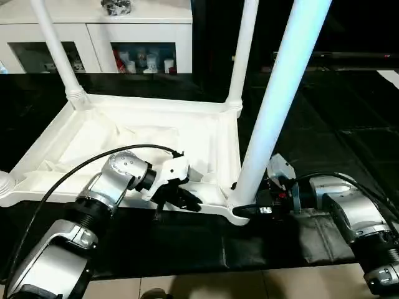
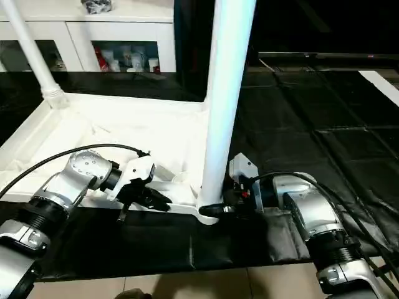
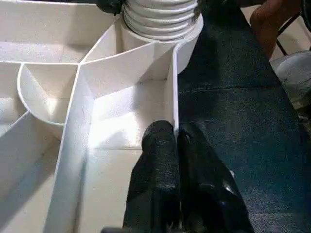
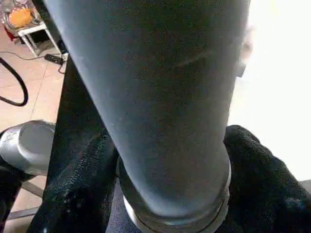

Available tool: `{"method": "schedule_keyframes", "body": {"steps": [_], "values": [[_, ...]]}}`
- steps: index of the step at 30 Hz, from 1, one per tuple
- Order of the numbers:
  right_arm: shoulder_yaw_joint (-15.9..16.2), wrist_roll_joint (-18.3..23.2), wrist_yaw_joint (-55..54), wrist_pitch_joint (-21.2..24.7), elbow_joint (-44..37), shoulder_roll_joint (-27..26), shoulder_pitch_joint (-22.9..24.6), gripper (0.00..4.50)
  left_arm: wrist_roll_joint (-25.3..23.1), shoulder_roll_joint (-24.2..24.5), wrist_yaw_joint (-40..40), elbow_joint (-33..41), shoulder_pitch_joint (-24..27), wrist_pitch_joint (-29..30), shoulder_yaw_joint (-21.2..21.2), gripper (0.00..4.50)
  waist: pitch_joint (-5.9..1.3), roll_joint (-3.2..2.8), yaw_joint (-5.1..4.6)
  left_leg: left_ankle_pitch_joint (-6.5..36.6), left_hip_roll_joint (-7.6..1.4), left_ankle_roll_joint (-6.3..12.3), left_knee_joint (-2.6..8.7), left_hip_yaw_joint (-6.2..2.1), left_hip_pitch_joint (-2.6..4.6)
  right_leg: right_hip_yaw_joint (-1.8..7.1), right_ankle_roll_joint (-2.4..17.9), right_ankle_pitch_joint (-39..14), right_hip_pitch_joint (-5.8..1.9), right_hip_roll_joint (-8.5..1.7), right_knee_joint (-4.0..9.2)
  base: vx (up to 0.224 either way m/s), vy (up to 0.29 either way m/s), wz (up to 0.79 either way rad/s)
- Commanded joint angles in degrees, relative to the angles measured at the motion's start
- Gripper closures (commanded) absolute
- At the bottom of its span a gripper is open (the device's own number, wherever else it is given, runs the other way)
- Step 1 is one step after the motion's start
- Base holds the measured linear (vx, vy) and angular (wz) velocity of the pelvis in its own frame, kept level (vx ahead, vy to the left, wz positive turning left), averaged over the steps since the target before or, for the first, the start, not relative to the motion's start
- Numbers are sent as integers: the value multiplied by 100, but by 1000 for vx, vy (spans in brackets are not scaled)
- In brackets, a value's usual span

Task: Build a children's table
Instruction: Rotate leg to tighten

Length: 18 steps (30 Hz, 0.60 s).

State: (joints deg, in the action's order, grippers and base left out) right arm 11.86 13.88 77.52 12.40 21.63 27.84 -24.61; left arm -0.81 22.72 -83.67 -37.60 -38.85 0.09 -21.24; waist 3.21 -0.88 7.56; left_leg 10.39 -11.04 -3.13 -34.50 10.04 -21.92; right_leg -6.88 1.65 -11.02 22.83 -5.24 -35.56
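The white table top [image 1: 143, 140] lies upside down on a black mat, ribbed underside up. Two legs stand in its far corner sockets, one on the left [image 1: 55, 47] and one on the right [image 1: 244, 50]. A third leg [image 1: 280, 93] rises from the near right corner socket [image 1: 240, 208]. My right gripper [image 1: 248, 210] is shut around the base of that leg, with a finger [image 4: 77, 194] on each side of the tube. My left gripper [image 1: 189, 201] is shut on the top's near rim wall [image 3: 174, 97], a little left of that socket.
A white cabinet with glass doors [image 1: 143, 37] stands behind the table top. The black mat [image 1: 324, 143] stretches to the right and ends near my body at the tiled floor [image 1: 206, 283]. The top's near left corner [image 1: 4, 184] reaches the picture's edge.
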Motion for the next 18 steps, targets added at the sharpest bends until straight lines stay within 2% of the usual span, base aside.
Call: {"method": "schedule_keyframes", "body": {"steps": [1,5,8,11,13,14,15,16,17,18], "values": [[92,60,124,34,10,42,-39,171,-3,-15,-125,-5,-165,-86,-75,450,-457,13,-21,743,-293,411,353,-69,95,375,1336,-508,-348,-432,378,0,0,0],[82,82,131,68,-35,13,15,173,27,-61,-76,-29,-163,-43,-37,450,-463,16,0,703,-294,417,347,-70,95,375,1335,-466,-347,-430,368,0,0,0],[-57,250,-134,299,-270,-173,229,173,37,-261,418,-113,-220,343,127,450,-453,18,20,709,-302,425,345,-66,105,381,1345,-498,-335,-434,376,0,0,0],[-179,124,-819,500,-290,-379,288,173,65,-425,945,-102,-296,638,320,450,-429,34,12,880,-285,313,365,-71,104,370,1241,-939,-330,-439,432,0,0,0],[-262,-61,-1478,603,-291,-583,312,173,45,-545,1406,-15,-352,955,451,450,-415,54,-23,1019,-283,179,384,-78,117,375,1078,-1386,-326,-451,475,0,0,0],[-382,-111,-2018,761,-297,-823,303,173,42,-648,1723,120,-366,1226,540,450,-406,31,-31,1045,-277,148,389,-81,123,374,1042,-1474,-313,-445,488,0,0,0],[-465,-127,-2358,871,-305,-983,294,174,44,-715,1913,213,-371,1403,595,450,-392,44,-78,1123,-280,48,414,-97,121,374,982,-1653,-313,-452,502,0,0,0],[-516,-119,-2529,940,-309,-1074,286,174,50,-750,1995,265,-369,1484,622,450,-400,54,-103,1144,-263,21,417,-105,112,361,935,-1747,-325,-455,519,0,0,0],[-599,-141,-2879,1040,-274,-1257,240,174,90,-854,2157,361,-366,1673,686,450,-403,47,-176,1149,-254,-5,418,-103,114,371,896,-1759,-320,-446,532,0,0,0],[-679,-167,-3195,1109,-241,-1436,194,174,121,-966,2309,442,-364,1831,747,450,-405,47,-197,1138,-254,-1,416,-105,112,371,916,-1703,-318,-444,526,0,0,0]]}}
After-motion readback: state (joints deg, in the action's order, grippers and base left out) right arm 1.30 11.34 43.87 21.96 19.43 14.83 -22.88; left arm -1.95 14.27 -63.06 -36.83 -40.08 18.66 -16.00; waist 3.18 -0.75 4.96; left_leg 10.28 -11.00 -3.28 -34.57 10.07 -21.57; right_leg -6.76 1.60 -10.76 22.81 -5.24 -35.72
